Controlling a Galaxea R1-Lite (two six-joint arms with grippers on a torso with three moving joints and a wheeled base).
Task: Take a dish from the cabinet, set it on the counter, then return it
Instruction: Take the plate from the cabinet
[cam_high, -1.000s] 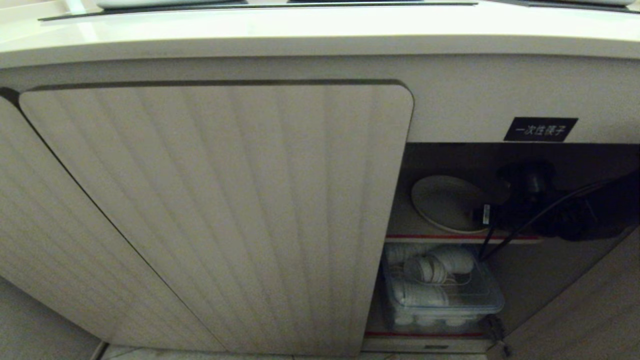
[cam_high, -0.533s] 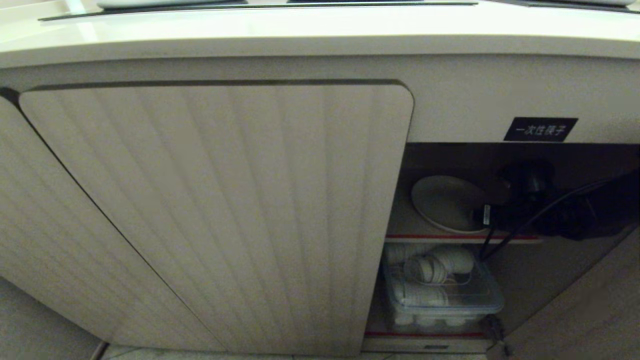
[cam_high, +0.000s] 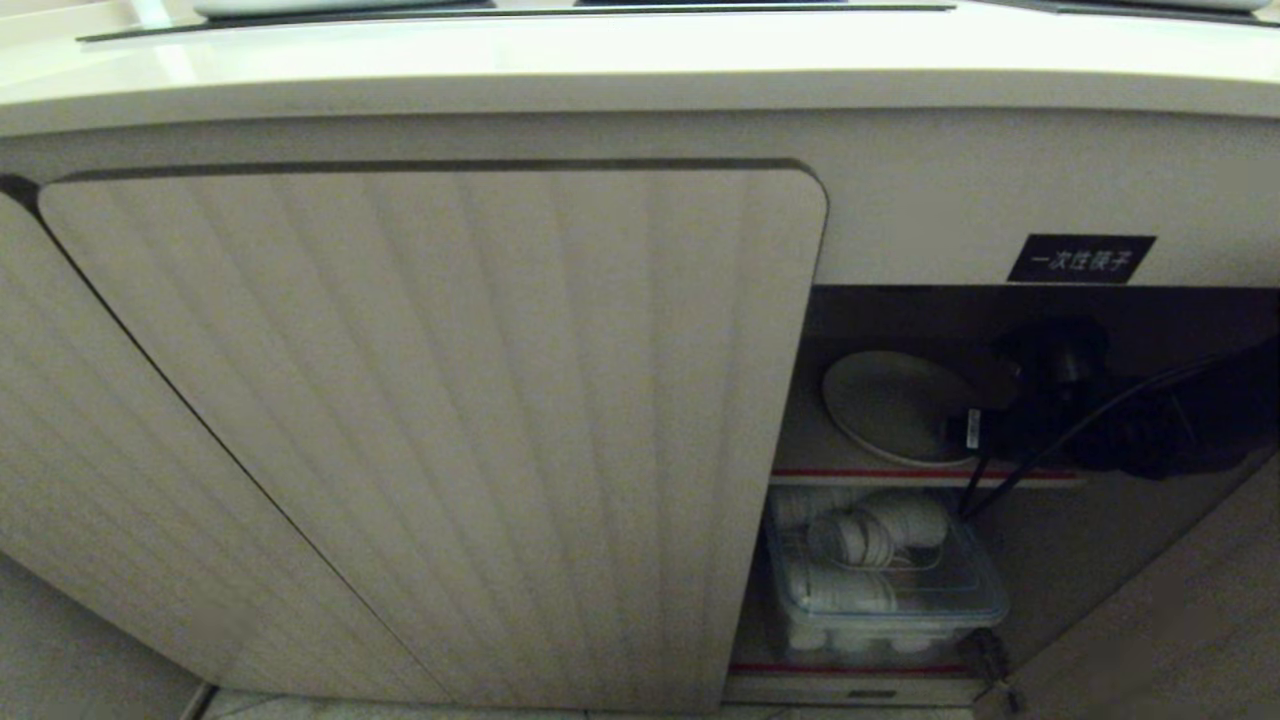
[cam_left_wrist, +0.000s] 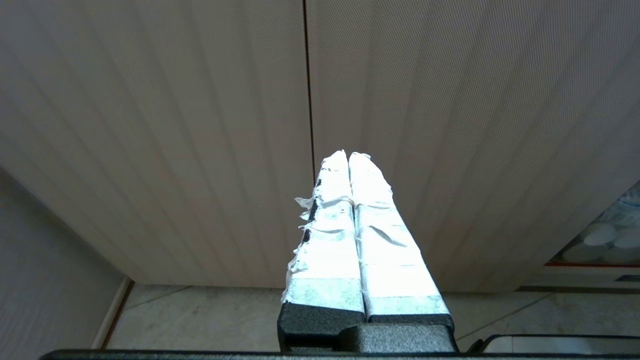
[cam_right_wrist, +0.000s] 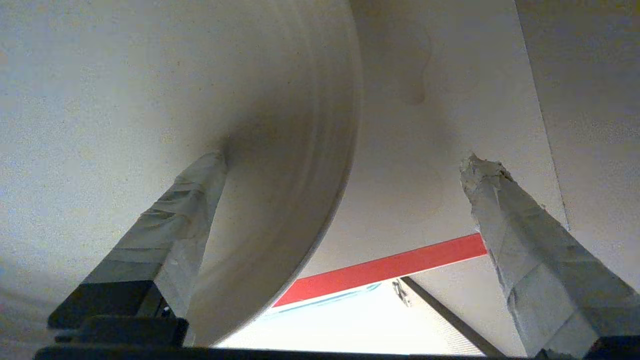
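Cream-beige dish (cam_high: 885, 405) lying flat on inner shelf (cam_high: 860, 474) of the cabinet (cam_high: 450, 420), at four o'clock in the head view, under black label (cam_high: 1081, 259). Right gripper (cam_high: 985, 395) reaching into the open compartment from three o'clock, at the dish's right edge; tape-wrapped fingers (cam_right_wrist: 175, 220) spread wide, one lying over the dish's face (cam_right_wrist: 150, 100), the other apart from it over the bare shelf, rim between them, nothing pinched. Clear plastic box (cam_high: 885, 590) of white cups below the shelf at five o'clock. Counter (cam_high: 640, 60) along twelve o'clock. Left gripper (cam_left_wrist: 350, 160) parked before closed ribbed door (cam_left_wrist: 450, 125), taped fingers pressed together.
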